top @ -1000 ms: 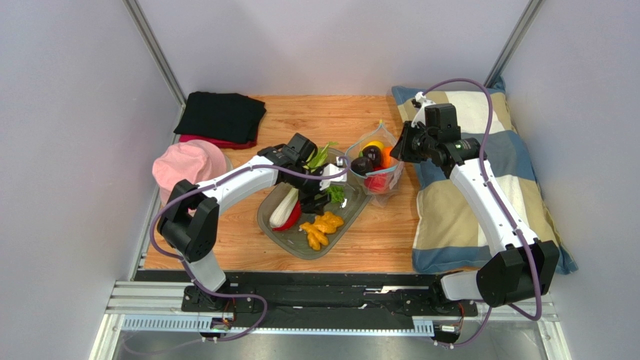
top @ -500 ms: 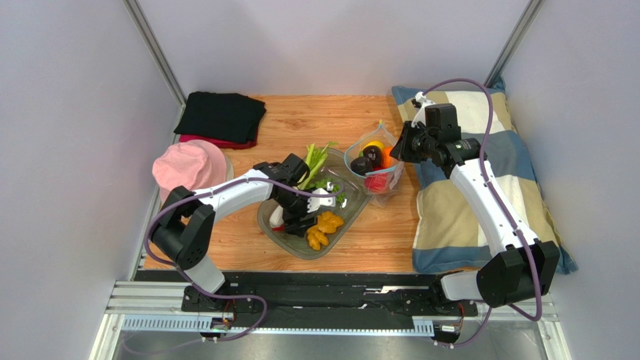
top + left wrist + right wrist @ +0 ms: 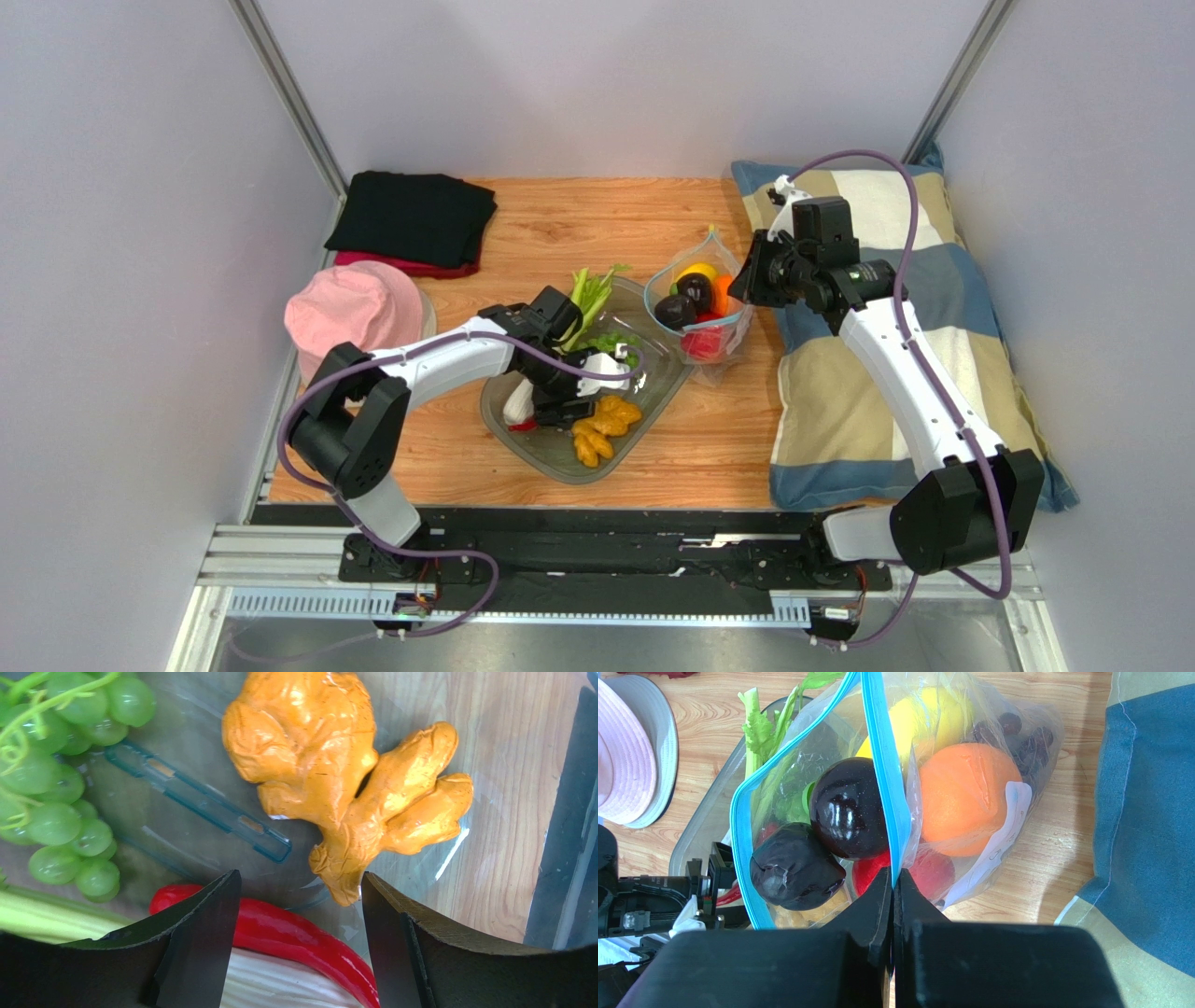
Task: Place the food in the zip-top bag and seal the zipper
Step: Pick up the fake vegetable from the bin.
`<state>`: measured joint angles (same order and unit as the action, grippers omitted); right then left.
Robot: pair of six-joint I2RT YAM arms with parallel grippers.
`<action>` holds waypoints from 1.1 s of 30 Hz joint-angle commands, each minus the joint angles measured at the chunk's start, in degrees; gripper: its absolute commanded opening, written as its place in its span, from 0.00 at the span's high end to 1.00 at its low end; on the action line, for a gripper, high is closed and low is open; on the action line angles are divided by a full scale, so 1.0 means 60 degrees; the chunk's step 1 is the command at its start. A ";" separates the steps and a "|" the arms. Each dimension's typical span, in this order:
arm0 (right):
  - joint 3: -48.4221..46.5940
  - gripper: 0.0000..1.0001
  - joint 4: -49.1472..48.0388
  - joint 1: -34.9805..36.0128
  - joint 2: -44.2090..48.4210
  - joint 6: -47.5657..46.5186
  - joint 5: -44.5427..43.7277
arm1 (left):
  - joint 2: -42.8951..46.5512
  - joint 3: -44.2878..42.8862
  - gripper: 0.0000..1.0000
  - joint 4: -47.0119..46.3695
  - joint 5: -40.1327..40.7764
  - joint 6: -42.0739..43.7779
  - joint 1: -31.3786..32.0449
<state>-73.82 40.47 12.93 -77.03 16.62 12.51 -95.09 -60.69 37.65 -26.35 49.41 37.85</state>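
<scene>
Wooden desk (image 3: 709, 437) in a grey-walled booth. The zip-top bag (image 3: 697, 311) stands at mid-desk, just right of the clear tray (image 3: 558, 471), mouth up and gaping. It is already loaded: two dark plums (image 3: 847, 808), an orange (image 3: 962, 798), a lemon (image 3: 927, 721) and a red fruit (image 3: 929, 873). The right gripper (image 3: 893, 875) is closed tight, pinching the blue zipper (image 3: 878, 763) at the right side of the mouth. Likely reason: the pouch is floppy, so lifting one lip keeps it upright and open for loading.

Food left in the tray: orange pieces (image 3: 337, 763), green grapes (image 3: 63, 777), a red chili (image 3: 295, 934), a white leek (image 3: 281, 987). The left gripper (image 3: 298, 882) hangs low over the tray, jaws spread wide, nothing held. The chili lies across the gap between them and the orange pieces sit just ahead; contact cannot be told. It looks lined up to grab the orange pieces.

Further out: a checked pillow (image 3: 898, 378) under the right arm, a pink hat (image 3: 351, 308) and a black cloth (image 3: 414, 213) at far left.
</scene>
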 commanded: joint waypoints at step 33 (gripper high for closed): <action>-0.0382 1.00 -0.0299 -0.0031 0.0051 0.0071 0.0170 | 0.2504 -0.3135 1.00 0.3451 0.0011 0.0101 0.0006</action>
<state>-73.87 40.47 12.93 -77.06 16.64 12.56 -82.02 -70.54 52.62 -25.34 49.82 38.74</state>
